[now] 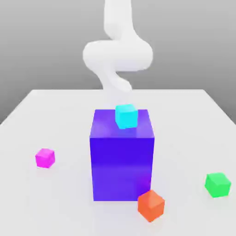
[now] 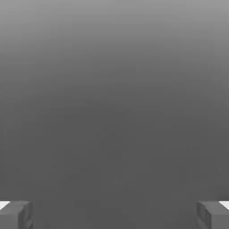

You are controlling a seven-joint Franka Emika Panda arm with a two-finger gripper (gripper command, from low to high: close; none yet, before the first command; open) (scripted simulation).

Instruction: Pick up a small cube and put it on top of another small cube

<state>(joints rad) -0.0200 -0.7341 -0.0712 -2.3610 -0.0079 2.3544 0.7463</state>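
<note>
A small magenta-pink cube (image 1: 45, 157) sits on the white surface (image 1: 55, 203) at nine o'clock from the tall purple block (image 1: 121, 159), well apart from the small bright green cube (image 1: 218, 184) at four o'clock. The jaws (image 2: 114, 214) stand wide open, empty. The cube looks rigid, light, smooth-faced; opposite flat sides offer the surest hold.

End effector (image 2: 114, 214) fingers (image 2: 15, 214) spread wide, plain grey surface, possibly table
</note>
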